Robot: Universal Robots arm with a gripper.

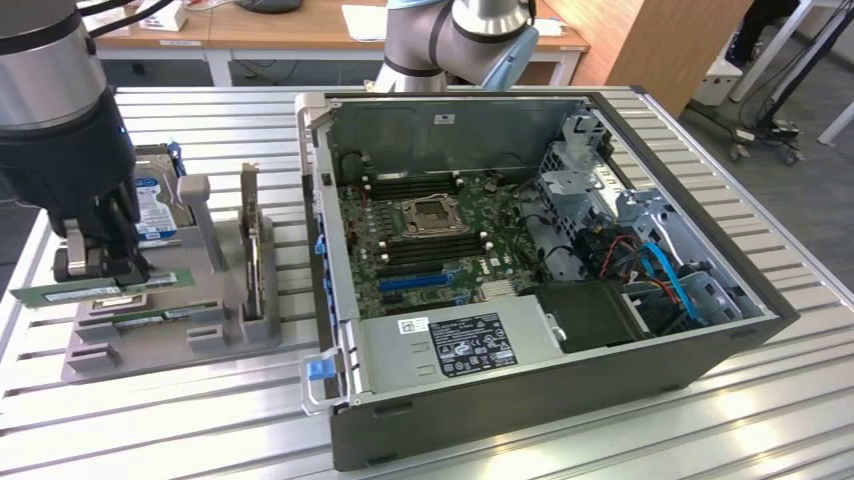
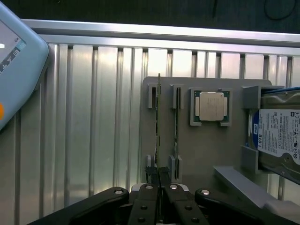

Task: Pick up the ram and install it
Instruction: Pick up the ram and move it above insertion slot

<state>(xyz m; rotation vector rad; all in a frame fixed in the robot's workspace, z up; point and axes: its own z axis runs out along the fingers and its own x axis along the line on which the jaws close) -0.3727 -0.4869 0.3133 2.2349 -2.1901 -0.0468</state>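
The pincer (image 1: 100,268), we see, is clamped shut on the ram (image 1: 54,291), holding the thin green stick over the grey holder (image 1: 180,345), just beside 1 other stick (image 1: 163,316) in its slot, with the open computer case (image 1: 534,405) to the exterior view's right.

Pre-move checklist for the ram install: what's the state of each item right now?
1. Grip: hand shut on the ram: ok.
2. Ram clear of the holder slots: cannot tell.
3. Second stick seated in its own slots, beside the held one: ok.
4. Case open, memory slots exposed: ok.
5. Memory slots empty: ok.
6. Low straight path to the case: likely not ok, since the upright expansion card stands between.
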